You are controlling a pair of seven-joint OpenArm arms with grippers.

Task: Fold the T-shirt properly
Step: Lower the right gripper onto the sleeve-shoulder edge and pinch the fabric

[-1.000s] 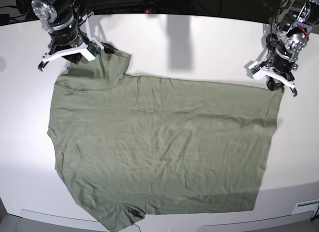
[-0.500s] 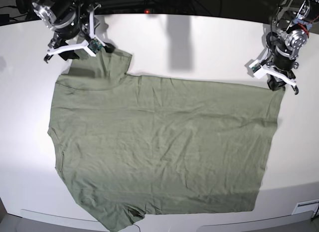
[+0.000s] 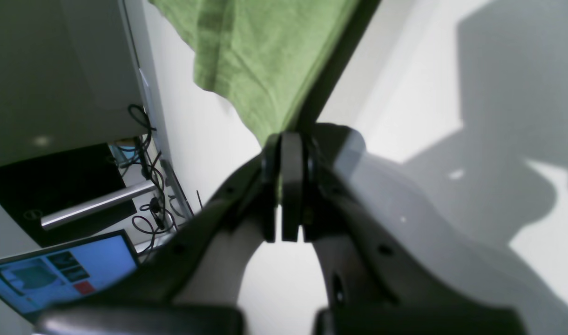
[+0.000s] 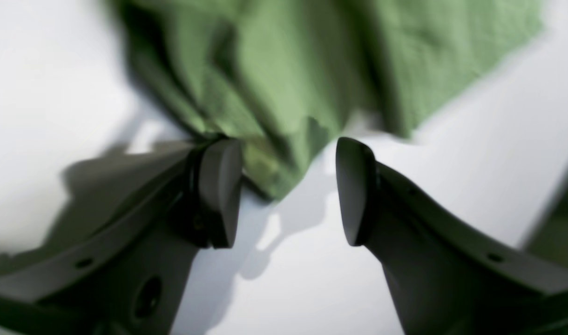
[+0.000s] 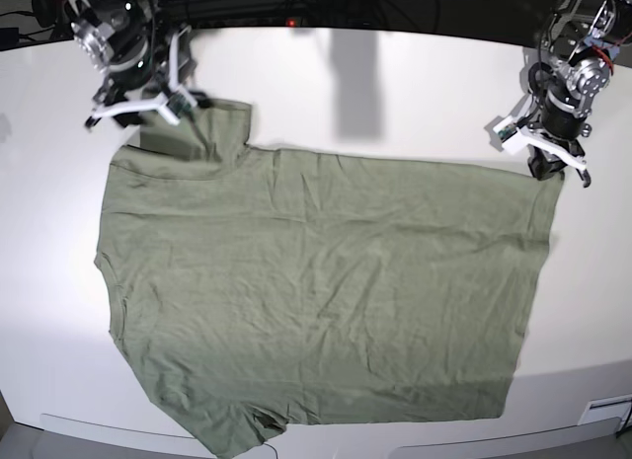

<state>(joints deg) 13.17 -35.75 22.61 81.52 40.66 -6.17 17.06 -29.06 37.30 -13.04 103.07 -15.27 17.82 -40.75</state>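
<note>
Base view: the T-shirt (image 5: 316, 291) lies spread nearly flat on the white table (image 5: 395, 84), lightly wrinkled, collar end toward the view's left and hem toward its right; one sleeve reaches the far left corner, the other hangs at the near table edge. The right gripper (image 5: 138, 109) sits at the far sleeve tip, on this view's left; the left gripper (image 5: 543, 158) sits at the far hem corner, on this view's right. Left wrist view: the left gripper (image 3: 284, 186) has its pads pressed together, with a thin edge of green T-shirt (image 3: 260, 60) running down into the seam between them, so it is pinching the hem corner; cables and a blue monitor (image 3: 56, 274) show beyond the table edge. Right wrist view, blurred: the right gripper (image 4: 288, 186) stands wide, jaws well apart, and the bunched sleeve tip of the T-shirt (image 4: 284, 107) is up off the table between and just ahead of the pads, touched at most by one pad and not clamped. Judgement: the step in hand is laying the garment out flat, with no fold made yet. The next move likely calls for the left gripper to keep its hold on the hem corner while the right gripper closes again on the sleeve tip.
</note>
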